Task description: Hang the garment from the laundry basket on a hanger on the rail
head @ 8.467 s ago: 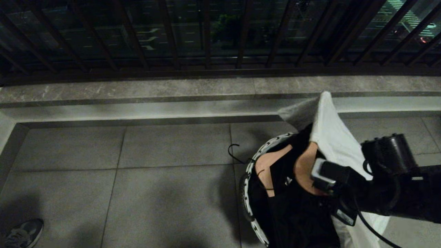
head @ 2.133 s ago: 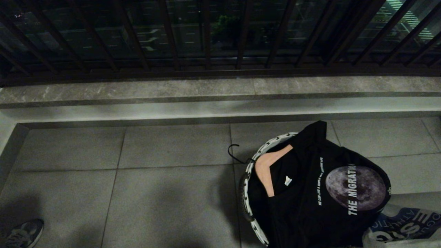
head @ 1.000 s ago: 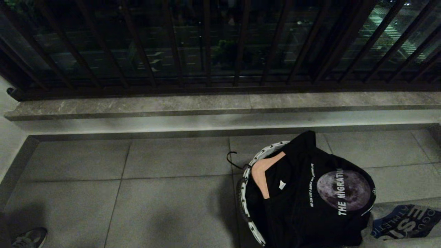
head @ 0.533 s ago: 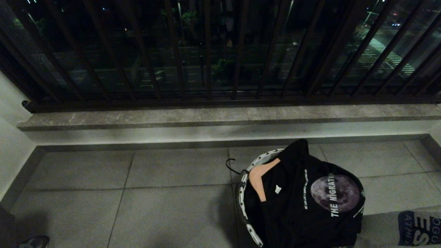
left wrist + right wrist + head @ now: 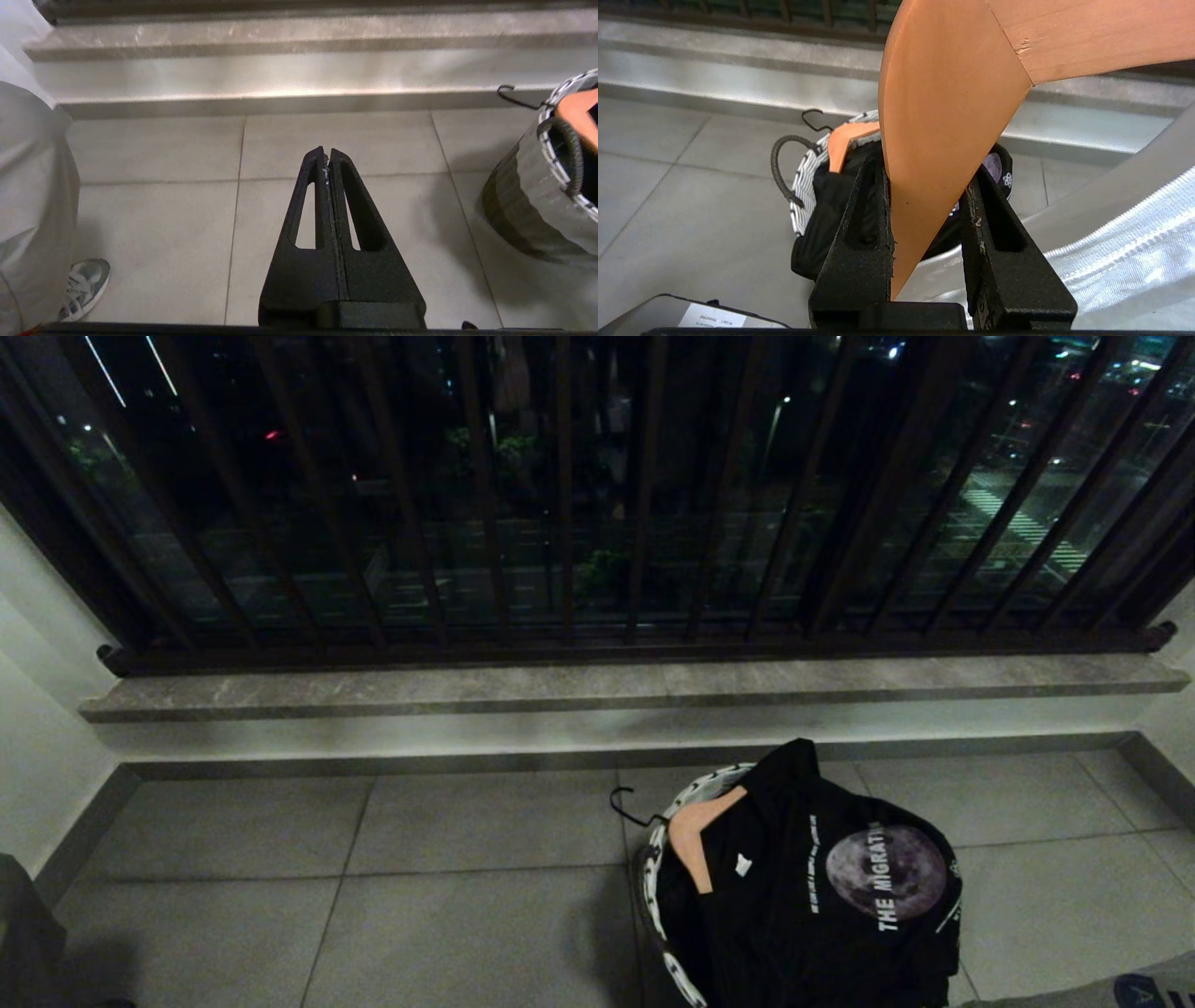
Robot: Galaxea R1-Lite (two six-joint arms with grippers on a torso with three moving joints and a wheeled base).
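1. Basket first: the laundry basket (image 5: pixel 665 821), round and white with dark speckles on its rim, stands on the tiled floor (image 5: pixel 373 905) near the low stone ledge (image 5: pixel 467 686); a dark loop handle (image 5: pixel 777 163) hangs at its side in the right wrist view.
2. A black T-shirt (image 5: pixel 822 905) printed with a moon and white lettering is draped over the basket and covers most of its opening; it is threaded on a wooden hanger (image 5: pixel 695 826), the middle bend of which shows bare at the neck; the hanger's dark hook (image 5: pixel 627 805) sticks out past the rim over the floor.
3. The right gripper (image 5: pixel 931 186) is seen only from its own wrist camera; its jaws pinch the end of a second wooden hanger (image 5: pixel 943 116), whose arm rises from between them and bends off to one side; a pale grey garment (image 5: pixel 1125 233) with a ribbed white band hangs on that hanger beside the gripper; the basket lies beyond and below it.
4. The left gripper (image 5: pixel 327 156) points down at bare floor, its jaws pressed together with nothing between them; the basket sits off to one side of it, apart.
5. A person stands at the edge of the left wrist view: a light grey trouser leg (image 5: pixel 32 196) and a grey laced shoe (image 5: pixel 86 287) on the tiles, well apart from the basket.
6. Behind the ledge runs a railing of dark vertical bars (image 5: pixel 560 495), with night-time street lights beyond.
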